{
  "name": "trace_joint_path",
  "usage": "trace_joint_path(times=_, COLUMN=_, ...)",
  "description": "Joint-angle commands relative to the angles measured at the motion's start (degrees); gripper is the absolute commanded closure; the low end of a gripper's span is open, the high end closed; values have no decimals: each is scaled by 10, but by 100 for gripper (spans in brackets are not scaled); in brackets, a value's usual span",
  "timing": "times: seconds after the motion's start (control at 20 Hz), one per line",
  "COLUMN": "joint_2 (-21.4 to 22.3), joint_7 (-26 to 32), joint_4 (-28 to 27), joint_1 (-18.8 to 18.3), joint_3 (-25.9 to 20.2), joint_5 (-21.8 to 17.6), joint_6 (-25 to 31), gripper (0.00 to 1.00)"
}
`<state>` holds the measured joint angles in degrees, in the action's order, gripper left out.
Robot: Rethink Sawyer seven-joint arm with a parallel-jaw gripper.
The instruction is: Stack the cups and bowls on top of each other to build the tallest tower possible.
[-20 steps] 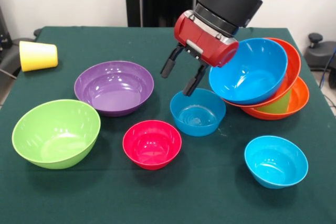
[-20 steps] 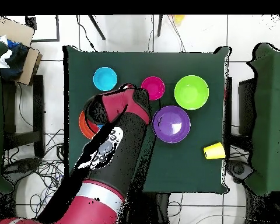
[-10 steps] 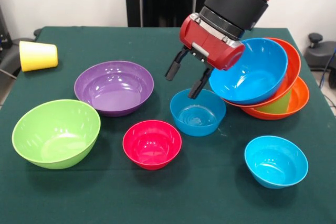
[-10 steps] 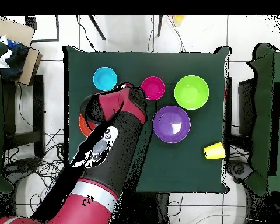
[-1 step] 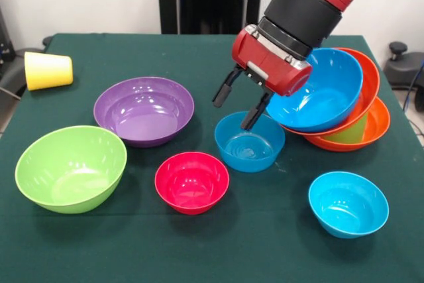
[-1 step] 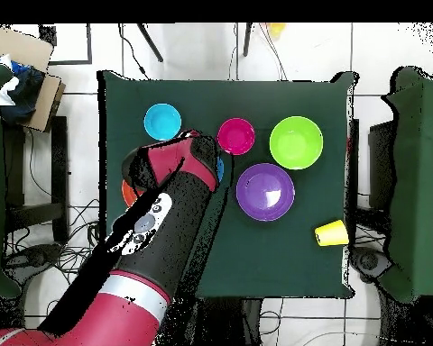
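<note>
The tower [image 5: 344,107] leans at the right: a blue bowl [image 5: 324,91] tilted inside an orange bowl [image 5: 368,79], over a light green cup [image 5: 351,130] and a second orange bowl [image 5: 374,127]. My gripper [image 5: 232,114] hangs open and empty, its fingertips just above the far rim of a smaller blue bowl [image 5: 248,142] left of the tower. A pink-red bowl [image 5: 192,181], a cyan bowl [image 5: 348,203], a purple bowl [image 5: 144,109] and a lime green bowl [image 5: 71,167] stand apart. The yellow cup [image 5: 48,69] lies on its side at far left.
In the overhead view the arm [image 6: 161,225] covers the tower and the gripper. Only an orange rim [image 6: 125,191] and a sliver of a blue bowl show beside it. The cyan bowl [image 6: 162,121], pink-red bowl [image 6: 236,136], lime green bowl [image 6: 296,142], purple bowl [image 6: 265,191] and yellow cup [image 6: 330,233] show uncovered.
The gripper has drifted a little to the right and slightly down in the front view, staying open. The bowls and cups have not moved.
</note>
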<state>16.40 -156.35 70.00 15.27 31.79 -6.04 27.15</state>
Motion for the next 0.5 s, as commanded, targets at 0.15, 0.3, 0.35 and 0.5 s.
trace_joint_path(times=0.15, joint_2=-33, joint_7=-74, joint_4=-10, joint_1=3, joint_3=-33, joint_5=18, joint_6=-35, gripper=0)
trace_joint_path(times=0.3, joint_2=-33, joint_7=-70, joint_4=-4, joint_1=0, joint_3=-35, joint_5=16, joint_6=-47, gripper=0)
trace_joint_path(times=0.35, joint_2=-32, joint_7=-68, joint_4=-1, joint_1=-1, joint_3=-35, joint_5=16, joint_6=-50, gripper=0)
trace_joint_path(times=0.5, joint_2=-30, joint_7=-62, joint_4=8, joint_1=-6, joint_3=-39, joint_5=13, joint_6=-65, gripper=0)
